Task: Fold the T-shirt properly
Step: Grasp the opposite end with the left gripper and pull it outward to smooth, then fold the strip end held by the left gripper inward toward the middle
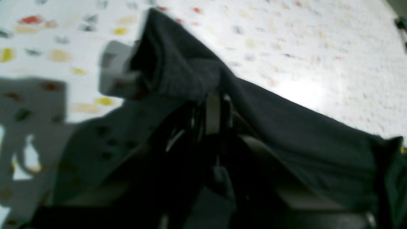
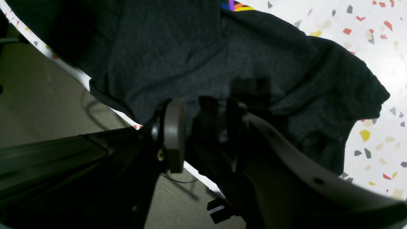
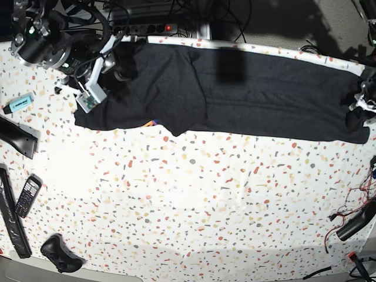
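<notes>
Meanwhile both arms reach over the T-shirt (image 3: pixel 247 88), left fingers (image 1: pixel 213 111) pinching its edge, right fingers (image 2: pixel 235 114) parted.

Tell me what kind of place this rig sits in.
Probably a robotics lab workbench, not a home: a white terrazzo-speckled tabletop holding a black cotton T-shirt, loose red and black wiring at its edge, and a power strip with a lit red switch behind.

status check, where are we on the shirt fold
Left gripper shut on T-shirt edge. Right gripper over the opposite end, grip unclear. Shirt in a long band, nothing on it.
</notes>
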Controlling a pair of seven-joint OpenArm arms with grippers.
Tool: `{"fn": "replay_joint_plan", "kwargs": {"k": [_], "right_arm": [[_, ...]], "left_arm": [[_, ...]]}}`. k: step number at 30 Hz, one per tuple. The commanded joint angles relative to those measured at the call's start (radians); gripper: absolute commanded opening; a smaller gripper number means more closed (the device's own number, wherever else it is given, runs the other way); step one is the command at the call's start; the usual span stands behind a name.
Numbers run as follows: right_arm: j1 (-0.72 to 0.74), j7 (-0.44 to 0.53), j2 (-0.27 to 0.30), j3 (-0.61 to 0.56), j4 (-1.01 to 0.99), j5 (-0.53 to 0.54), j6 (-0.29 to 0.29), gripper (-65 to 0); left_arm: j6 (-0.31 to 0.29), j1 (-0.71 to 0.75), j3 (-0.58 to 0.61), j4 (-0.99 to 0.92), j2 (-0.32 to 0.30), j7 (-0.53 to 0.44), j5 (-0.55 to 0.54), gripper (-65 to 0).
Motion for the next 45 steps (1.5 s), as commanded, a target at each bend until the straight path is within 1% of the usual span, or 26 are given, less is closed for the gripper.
{"fn": "replay_joint_plan", "kwargs": {"k": [1,3,5,7,9,12,13,16,18,21,25,27,28,30,31,32,34,36,40,42,45], "right_arm": [[0.003,0.016,0.009,0.006,0.018,0.009,0.002,-44.0],[0.003,0.016,0.009,0.006,0.018,0.009,0.002,-44.0],[0.003,0.016,0.009,0.006,0.018,0.009,0.002,-44.0],[0.003,0.016,0.009,0.006,0.018,0.009,0.002,-44.0],[0.003,0.016,0.009,0.006,0.018,0.009,0.002,-44.0],[0.003,0.016,0.009,0.006,0.018,0.009,0.002,-44.0],[0.003,0.016,0.009,0.006,0.018,0.009,0.002,-44.0],[0.003,0.016,0.009,0.006,0.018,0.009,0.002,-44.0],[0.003,0.016,0.009,0.006,0.018,0.009,0.002,-44.0],[0.003,0.016,0.009,0.006,0.018,0.009,0.002,-44.0],[0.003,0.016,0.009,0.006,0.018,0.009,0.002,-44.0],[0.003,0.020,0.009,0.006,0.018,0.009,0.002,-44.0],[0.003,0.026,0.009,0.006,0.018,0.009,0.002,-44.0],[0.003,0.035,0.009,0.006,0.018,0.009,0.002,-44.0],[0.003,0.039,0.009,0.006,0.018,0.009,0.002,-44.0],[0.003,0.039,0.009,0.006,0.018,0.009,0.002,-44.0],[0.003,0.039,0.009,0.006,0.018,0.009,0.002,-44.0],[0.003,0.039,0.009,0.006,0.018,0.009,0.002,-44.0],[0.003,0.038,0.009,0.006,0.018,0.009,0.002,-44.0],[0.003,0.038,0.009,0.006,0.018,0.009,0.002,-44.0],[0.003,0.038,0.009,0.006,0.018,0.009,0.002,-44.0]], "left_arm": [[-0.012,-0.001,-0.005,0.065,0.001,0.003,-0.045,-65.0],[-0.006,0.027,-0.004,0.171,0.051,0.037,-0.064,-65.0],[0.034,0.061,0.000,0.277,0.114,0.058,-0.063,-65.0],[0.040,0.090,0.009,0.359,0.185,0.091,-0.058,-65.0],[0.039,0.109,0.039,0.404,0.243,0.104,-0.044,-65.0],[0.040,0.112,0.134,0.409,0.274,0.100,-0.045,-65.0],[0.046,0.110,0.174,0.409,0.277,0.097,-0.046,-65.0],[0.088,0.106,0.290,0.409,0.277,0.097,-0.045,-65.0],[0.093,0.106,0.344,0.409,0.277,0.096,-0.044,-65.0],[0.093,0.106,0.395,0.409,0.278,0.084,-0.036,-65.0],[0.112,0.106,0.446,0.409,0.278,0.018,0.072,-65.0],[0.111,0.104,0.467,0.409,0.278,0.021,0.083,-65.0],[0.111,0.100,0.480,0.409,0.278,0.022,0.082,-63.4],[0.111,0.089,0.513,0.409,0.278,0.022,0.069,-44.2],[0.110,0.081,0.532,0.409,0.277,0.023,0.050,-37.9],[0.101,0.073,0.550,0.409,0.277,0.033,0.028,-36.2],[0.046,0.049,0.576,0.409,0.277,0.074,-0.016,-36.2],[0.038,0.021,0.580,0.409,0.277,0.111,-0.045,-36.2],[0.038,-0.025,0.544,0.409,0.251,0.203,-0.044,-36.2],[0.031,-0.028,0.507,0.409,0.218,0.229,-0.043,-36.2],[0.014,-0.015,0.436,0.409,0.155,0.233,-0.042,-36.3]]}}
